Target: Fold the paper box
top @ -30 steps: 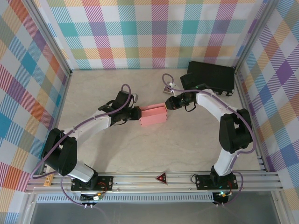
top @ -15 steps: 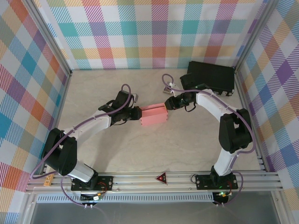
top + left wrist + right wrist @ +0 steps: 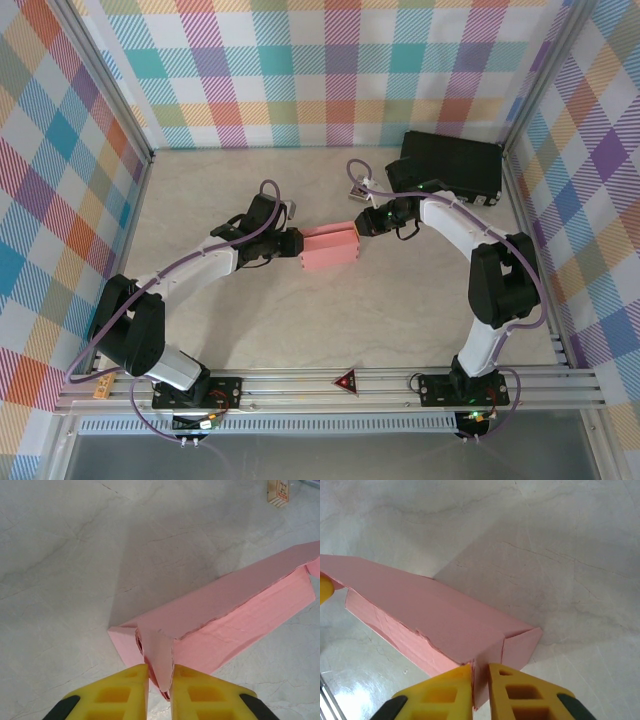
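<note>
The salmon-pink paper box (image 3: pixel 329 246) lies on the table between the two arms, partly folded into a long low shape. My left gripper (image 3: pixel 297 246) is at its left end, its yellow fingers (image 3: pixel 125 690) shut on a pointed end flap of the paper box (image 3: pixel 220 615). My right gripper (image 3: pixel 360 226) is at the right end, its yellow fingers (image 3: pixel 520 692) shut on the end flap of the paper box (image 3: pixel 435 615). Both grippers pinch the thin cardboard tightly.
A black hard case (image 3: pixel 448 165) lies at the back right, just behind the right arm. A tiny printed card packet (image 3: pixel 354 189) sits behind the box, also visible as the packet (image 3: pixel 278 491) in the left wrist view. Plaid walls enclose the marbled table (image 3: pixel 300 320).
</note>
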